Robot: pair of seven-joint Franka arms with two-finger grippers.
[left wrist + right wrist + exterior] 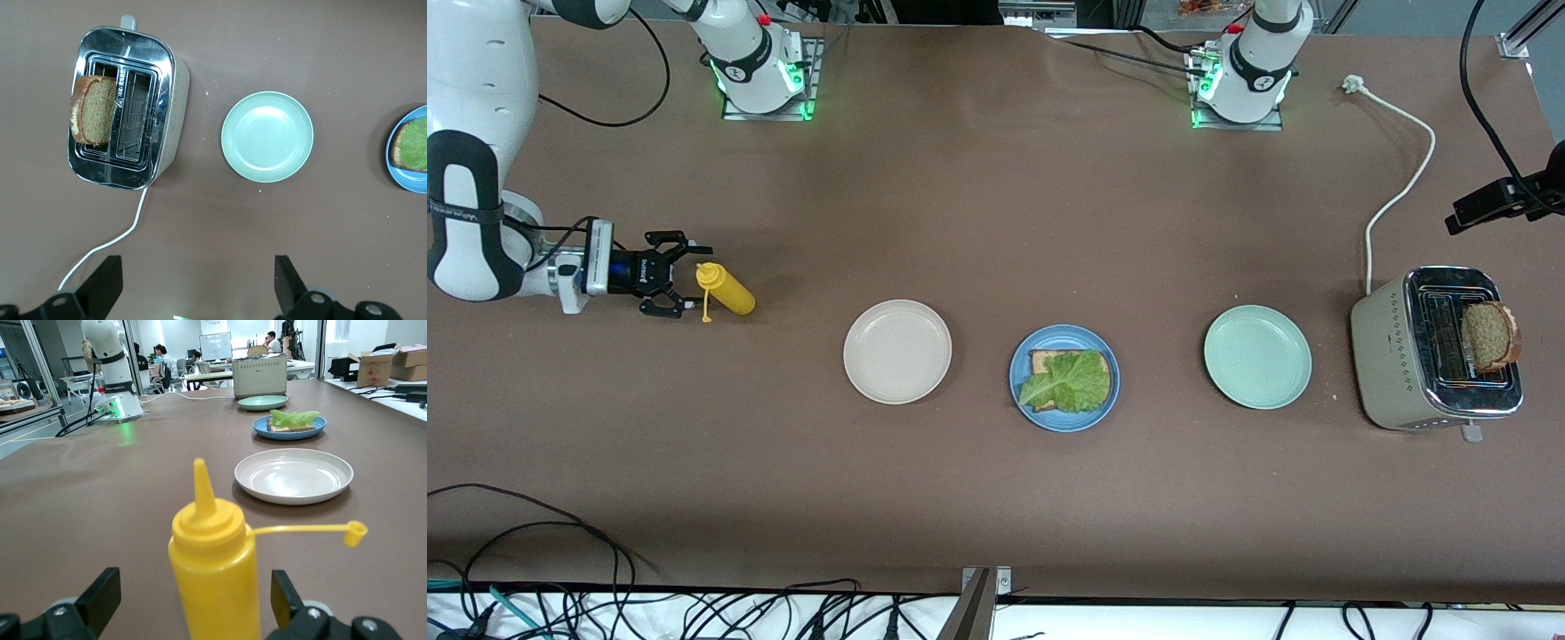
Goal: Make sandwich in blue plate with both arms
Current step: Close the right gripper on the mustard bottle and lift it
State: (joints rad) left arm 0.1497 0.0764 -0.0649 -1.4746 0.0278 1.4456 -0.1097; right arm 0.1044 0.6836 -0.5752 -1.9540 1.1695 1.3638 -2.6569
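Observation:
The blue plate (1064, 420) lies mid-table and holds one bread slice (1042, 360) with a green lettuce leaf (1069, 382) on top. A second bread slice (1489, 335) stands in a slot of the toaster (1396, 356) at the left arm's end. My left gripper (197, 267) hangs open and empty high over the table by the toaster's cord, looking down on the toaster (170, 100) and its bread (93, 110). My right gripper (692, 278) is low at the right arm's end, open. Its fingers flank an upright yellow squeeze bottle (213, 573) without touching it.
A cream-white plate (897, 351) lies between the yellow bottle (727, 291) and the blue plate. A mint-green plate (1257, 356) lies between the blue plate and the toaster. The toaster's white cord (1400, 187) trails toward the left arm's base.

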